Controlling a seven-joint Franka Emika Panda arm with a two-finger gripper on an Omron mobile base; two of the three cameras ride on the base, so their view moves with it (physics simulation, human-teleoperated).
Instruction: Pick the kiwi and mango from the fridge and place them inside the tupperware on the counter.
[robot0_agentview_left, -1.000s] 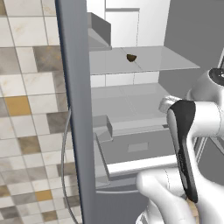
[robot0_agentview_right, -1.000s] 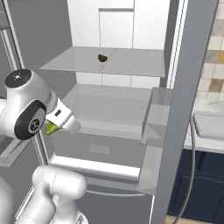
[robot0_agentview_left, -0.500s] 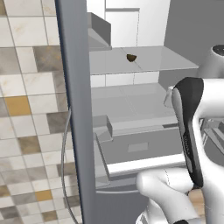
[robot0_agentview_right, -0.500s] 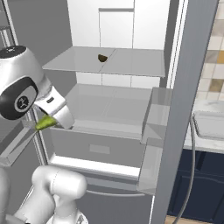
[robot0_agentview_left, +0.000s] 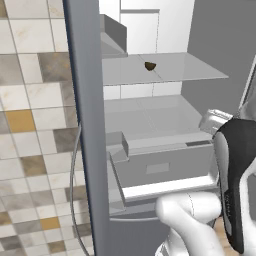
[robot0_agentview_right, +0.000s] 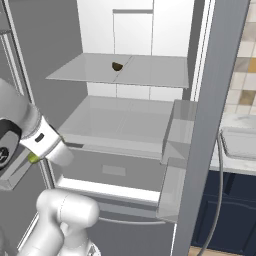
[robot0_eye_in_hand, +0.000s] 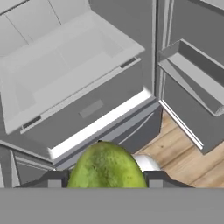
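- Mango (robot0_eye_in_hand: 107, 166), yellow-green, pinched between the two dark fingertips of the hand (robot0_eye_in_hand: 106, 178), seen close up in the hand view; a sliver of green (robot0_agentview_right: 33, 158) also peeking out beside the white wrist in the right base view.
- Hand pressed onto the mango from both sides, held out in front of the open fridge (robot0_agentview_right: 135, 30), clear of its shelves.
- Beyond the fruit in the hand view: pale grey drawer (robot0_eye_in_hand: 83, 109), a door bin (robot0_eye_in_hand: 194, 72) off to the right, wooden floor (robot0_eye_in_hand: 183, 151) underneath.
- Kiwi (robot0_agentview_left: 149, 65), small and dark brown, resting on the upper glass shelf (robot0_agentview_left: 185, 70) inside the fridge, toward the back; same fruit (robot0_agentview_right: 116, 66) visible from the right base view, well apart from the hand.
- Middle shelf (robot0_agentview_right: 115, 120) bare beneath it.
- Tupperware (robot0_agentview_right: 241, 142), shallow and pale grey, sitting on the marble table (robot0_agentview_right: 230, 125) right of the fridge door, over navy cabinet fronts (robot0_agentview_right: 225, 210).
- Tiled wall (robot0_agentview_left: 35, 125) at left beyond the grey door edge (robot0_agentview_left: 87, 125).
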